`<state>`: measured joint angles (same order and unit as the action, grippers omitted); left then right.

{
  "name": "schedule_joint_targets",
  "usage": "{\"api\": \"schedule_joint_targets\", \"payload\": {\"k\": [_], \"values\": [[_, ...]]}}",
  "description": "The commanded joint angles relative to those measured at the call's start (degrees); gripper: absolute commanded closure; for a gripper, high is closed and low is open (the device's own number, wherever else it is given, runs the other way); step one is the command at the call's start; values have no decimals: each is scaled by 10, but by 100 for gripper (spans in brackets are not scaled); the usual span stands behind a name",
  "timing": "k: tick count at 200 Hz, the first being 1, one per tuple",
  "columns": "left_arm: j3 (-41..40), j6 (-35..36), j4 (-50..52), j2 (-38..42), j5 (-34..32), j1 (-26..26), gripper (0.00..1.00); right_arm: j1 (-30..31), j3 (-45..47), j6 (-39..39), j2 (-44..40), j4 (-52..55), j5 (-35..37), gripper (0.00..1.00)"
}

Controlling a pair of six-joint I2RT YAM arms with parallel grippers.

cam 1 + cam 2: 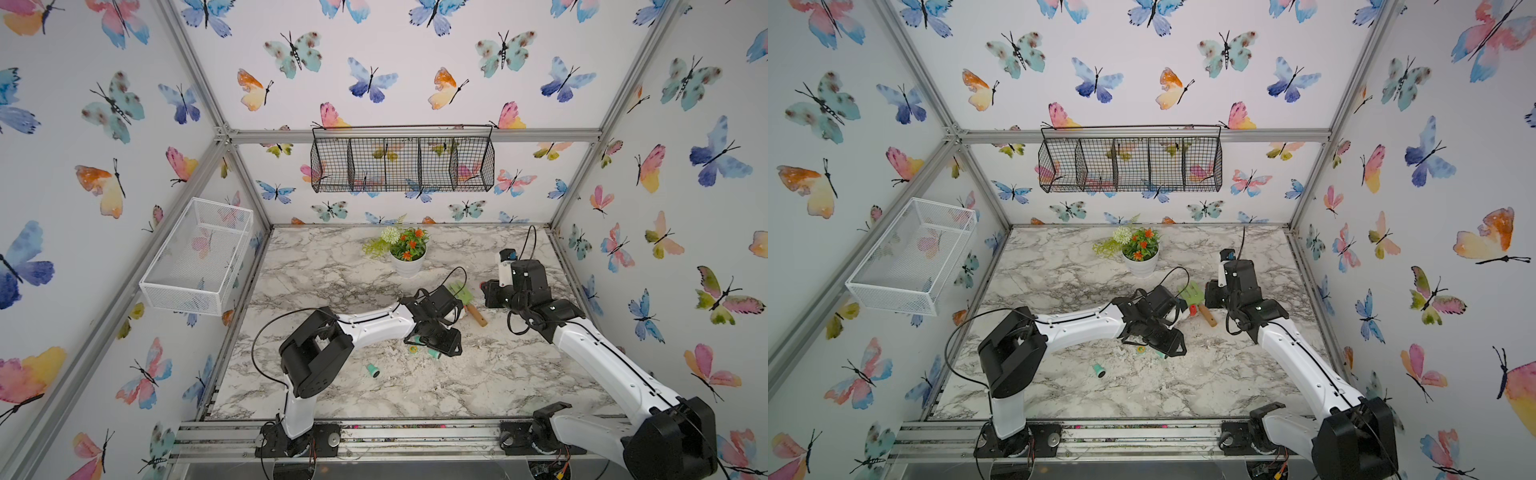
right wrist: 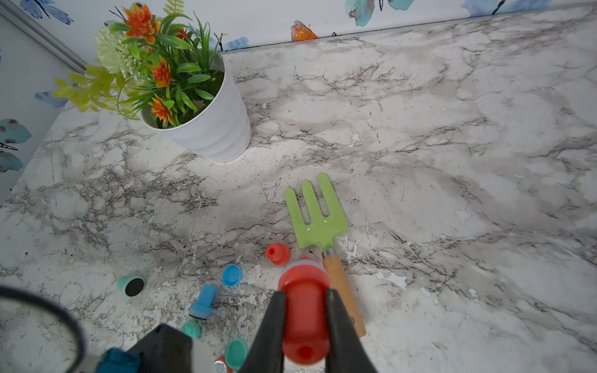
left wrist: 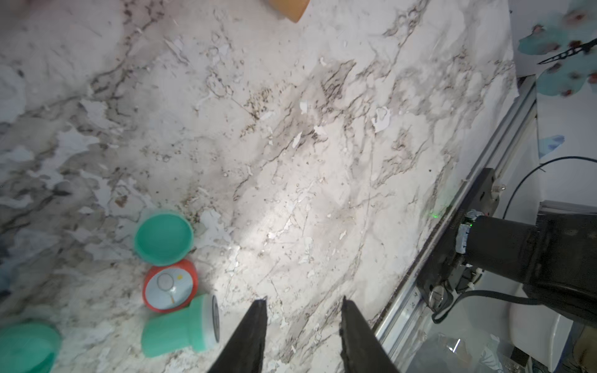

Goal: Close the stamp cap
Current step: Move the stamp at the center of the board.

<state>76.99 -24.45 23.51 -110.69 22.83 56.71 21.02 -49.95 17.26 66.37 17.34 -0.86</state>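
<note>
My right gripper [image 2: 305, 292] is shut on a red stamp [image 2: 305, 323], which hangs well above the marble table beside a garden fork; its white-banded end points away from the wrist. A small red piece with a hole in its top [image 2: 277, 254] stands just beyond it. A red cap with a pale picture disc [image 3: 169, 285] lies between a teal cap [image 3: 163, 238] and a teal stamp on its side [image 3: 181, 326]. My left gripper [image 3: 303, 298] hovers next to that teal stamp, open with only bare marble between its fingers. In both top views its body hides the fingers.
A green garden fork with a wooden handle [image 2: 318, 216] lies by the red stamp. A white flower pot [image 2: 211, 129] stands further back. A blue stamp [image 2: 203, 302], a blue cap [image 2: 232, 275] and another teal stamp [image 1: 372, 369] lie loose. The front rail [image 3: 452, 232] runs well away from the left fingers.
</note>
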Motion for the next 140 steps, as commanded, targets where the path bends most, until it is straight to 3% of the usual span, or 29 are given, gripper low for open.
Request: {"api": "schedule_joint_targets", "payload": {"k": [1,88,140], "values": [[8,5,15,-19,-34,0,60,-3,4,-10,-13,5,-3,98],[-32,22,66,3,-126,-1,60,-3,-2,-12,-13,5,-15,98],[-6,18,115,9,-199,-1,60,-3,-4,-15,-12,2,-19,98]]}}
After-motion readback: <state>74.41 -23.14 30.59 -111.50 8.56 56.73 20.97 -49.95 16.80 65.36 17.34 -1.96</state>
